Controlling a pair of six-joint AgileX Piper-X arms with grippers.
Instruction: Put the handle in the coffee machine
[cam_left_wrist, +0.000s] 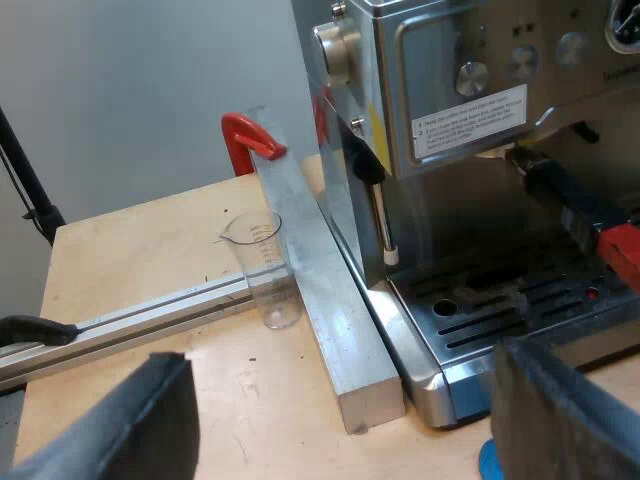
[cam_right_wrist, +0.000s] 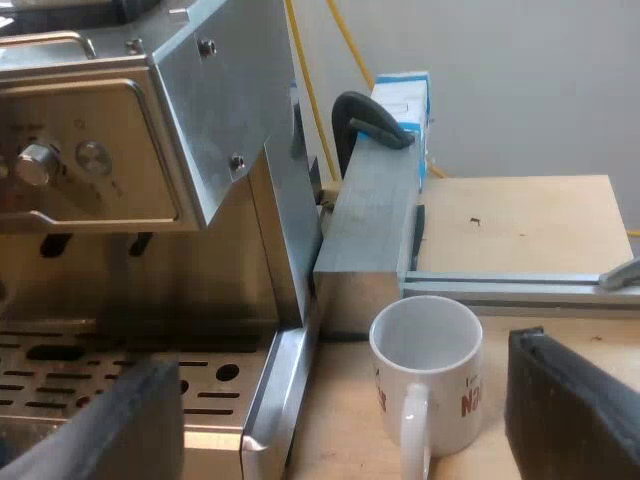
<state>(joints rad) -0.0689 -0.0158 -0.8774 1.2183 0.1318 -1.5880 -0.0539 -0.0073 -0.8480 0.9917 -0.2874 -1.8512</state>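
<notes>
A: How is the left arm posed?
B: It is low over the wooden table (cam_left_wrist: 130, 250), with the left gripper (cam_left_wrist: 340, 400) facing a front corner of the espresso machine (cam_left_wrist: 470, 60). Its black fingers (cam_left_wrist: 110, 425) are spread wide with nothing between them.

A: And the holder?
B: The holder (cam_left_wrist: 560, 195) sits in the machine's front, below the control panel. Its dark handle slants out above the drip tray (cam_left_wrist: 500, 300) and ends in red. The gripper is well apart from it.

A: What else is near?
B: A measuring glass (cam_left_wrist: 265, 265) stands upright just beside a metal bar (cam_left_wrist: 320, 270) that lies along the machine's side. A red clamp (cam_left_wrist: 245, 140) sits at the bar's far end.

A: Any writing?
B: A white sticker (cam_left_wrist: 470, 120) on the panel carries lines of small print, too fine to read. The glass bears graduation marks.

A: The right arm?
B: It is low over the table, facing the machine's other front corner. The right gripper (cam_right_wrist: 340, 400) is released and empty, its fingers wide apart. A white mug (cam_right_wrist: 425, 340) stands upright ahead of them, near the machine's base, with its handle turned toward the gripper.

A: Lettering on the mug?
B: Red letters curve out of sight. I make out an "N" and cannot read the rest.
</notes>
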